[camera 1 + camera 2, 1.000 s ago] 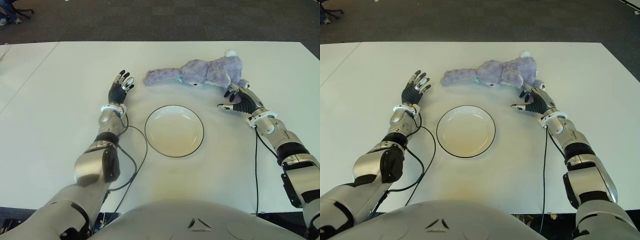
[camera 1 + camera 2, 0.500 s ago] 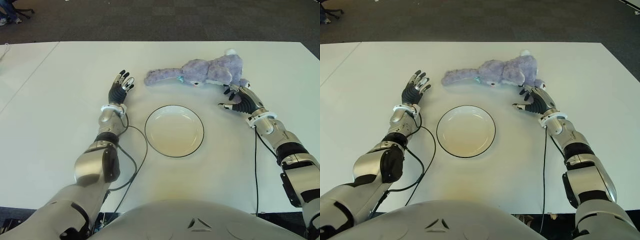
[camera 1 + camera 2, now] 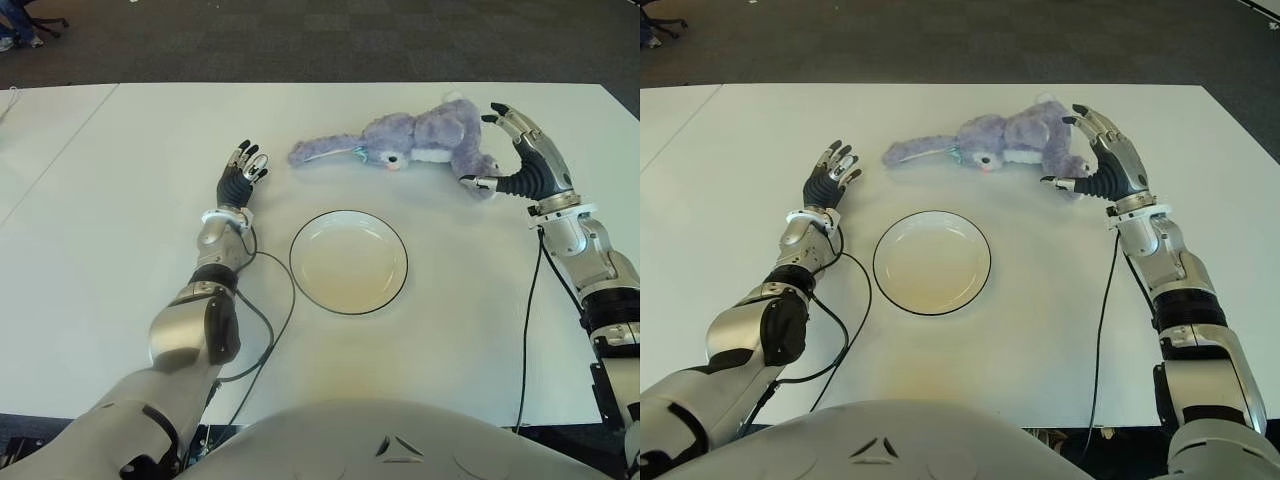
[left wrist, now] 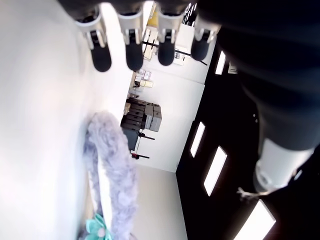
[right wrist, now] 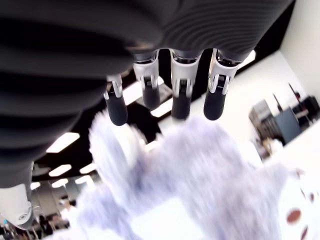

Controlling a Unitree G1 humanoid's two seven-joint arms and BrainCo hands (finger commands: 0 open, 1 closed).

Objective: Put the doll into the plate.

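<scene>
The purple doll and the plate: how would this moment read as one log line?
doll: on table, beyond plate | right hand: open, at doll's right end | left hand: open, left of plate

The right hand (image 5: 170, 107) fills the near field, its four dark-tipped fingers (image 5: 181, 102) extended and spread, gripping nothing. Directly beyond the fingertips lies the purple plush doll (image 5: 200, 170). Contact between the two cannot be determined.

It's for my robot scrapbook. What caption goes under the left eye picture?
Right hand spread beside the purple doll, empty plate waiting, left hand open.
</scene>
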